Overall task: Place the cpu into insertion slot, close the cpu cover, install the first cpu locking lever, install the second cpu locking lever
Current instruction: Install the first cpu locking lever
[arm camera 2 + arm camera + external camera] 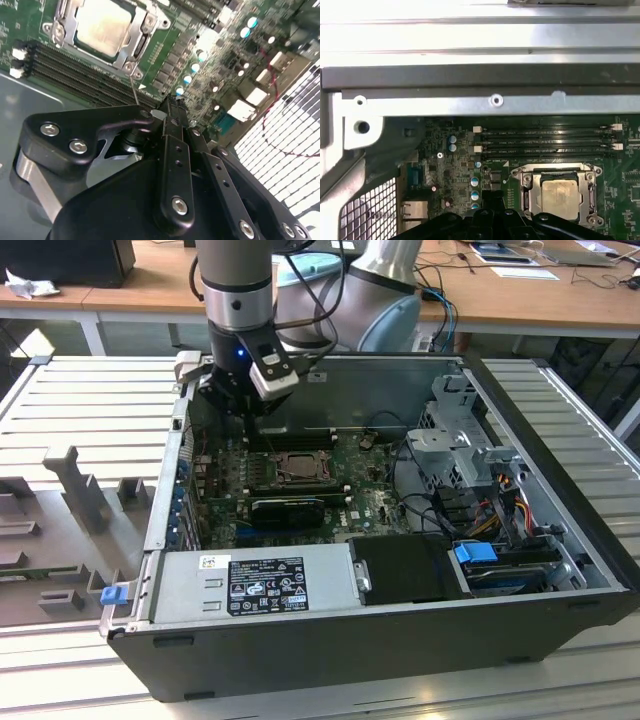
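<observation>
The cpu (102, 25) (559, 192) lies flat in the insertion slot (296, 468), its pale metal face showing through the window of the cpu cover (135, 37) (529, 194). The cover lies down over it. A thin wire locking lever (134, 82) rises from the socket's corner towards my gripper (171, 104). The black fingers are shut together, and the lever's end is close beside them; I cannot tell whether they touch. In the exterior view my gripper (245, 415) hangs inside the case, behind the socket and near the back wall.
The open computer case (311, 640) holds a green motherboard (355, 485), memory slots (545, 140), a black finned card (290, 508), a power supply (255, 585), drive cages and cables (480, 500). The case's metal wall (480, 100) stands close behind the gripper.
</observation>
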### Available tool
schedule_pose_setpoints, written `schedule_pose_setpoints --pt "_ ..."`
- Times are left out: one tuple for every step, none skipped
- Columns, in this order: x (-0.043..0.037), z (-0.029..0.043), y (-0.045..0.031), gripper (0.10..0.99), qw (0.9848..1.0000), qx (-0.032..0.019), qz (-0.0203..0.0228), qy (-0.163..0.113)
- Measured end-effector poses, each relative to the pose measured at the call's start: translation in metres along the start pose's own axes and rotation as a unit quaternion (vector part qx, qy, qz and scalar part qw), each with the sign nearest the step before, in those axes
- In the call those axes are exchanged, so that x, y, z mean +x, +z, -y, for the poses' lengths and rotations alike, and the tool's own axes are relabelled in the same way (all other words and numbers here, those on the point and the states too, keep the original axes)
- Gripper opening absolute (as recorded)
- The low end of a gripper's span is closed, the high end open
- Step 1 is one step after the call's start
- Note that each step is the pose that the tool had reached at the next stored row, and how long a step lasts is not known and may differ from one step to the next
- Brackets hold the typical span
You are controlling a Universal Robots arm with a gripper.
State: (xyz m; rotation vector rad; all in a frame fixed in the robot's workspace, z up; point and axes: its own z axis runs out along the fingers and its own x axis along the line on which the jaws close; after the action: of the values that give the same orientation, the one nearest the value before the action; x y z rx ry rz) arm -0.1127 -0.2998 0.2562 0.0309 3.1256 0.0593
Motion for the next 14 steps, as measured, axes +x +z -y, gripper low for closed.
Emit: schedule_pose_setpoints --pt "0.0004 -0.0021 0.0007 0.106 1.0 -0.0001 -0.0001 0.0" --pt "0.0006 -0.0039 0.0012 0.106 1.0 -0.0002 -0.0001 0.0" --pt "0.0008 -0.0064 0.0019 0.106 1.0 -0.0003 -0.0002 0.0" --pt "0.0008 -0.0077 0.0021 0.106 1.0 -0.0003 -0.0002 0.0" --pt "0.0008 -0.0085 0.0022 0.106 1.0 -0.0003 -0.0002 0.0" --pt "0.0009 -0.0092 0.0023 0.106 1.0 -0.0003 -0.0003 0.0" --pt "0.0009 -0.0096 0.0024 0.106 1.0 -0.0002 -0.0003 0.0" --pt "0.0005 -0.0099 0.0024 0.106 1.0 0.0002 -0.0002 0.0" --pt "-0.0005 -0.0101 0.0025 0.106 1.0 0.0007 -0.0003 0.0" --pt "-0.0015 -0.0101 0.0025 0.106 1.0 0.0009 -0.0003 0.0" --pt "-0.0027 -0.0102 0.0025 0.106 1.0 0.0009 -0.0002 0.0" --pt "-0.0058 -0.0102 0.0026 0.106 1.0 0.001 -0.0002 0.0" --pt "-0.0074 -0.0102 0.0026 0.106 1.0 0.0009 -0.0002 0.0" --pt "-0.0097 -0.0103 0.0026 0.106 1.0 0.001 -0.0003 0.0"
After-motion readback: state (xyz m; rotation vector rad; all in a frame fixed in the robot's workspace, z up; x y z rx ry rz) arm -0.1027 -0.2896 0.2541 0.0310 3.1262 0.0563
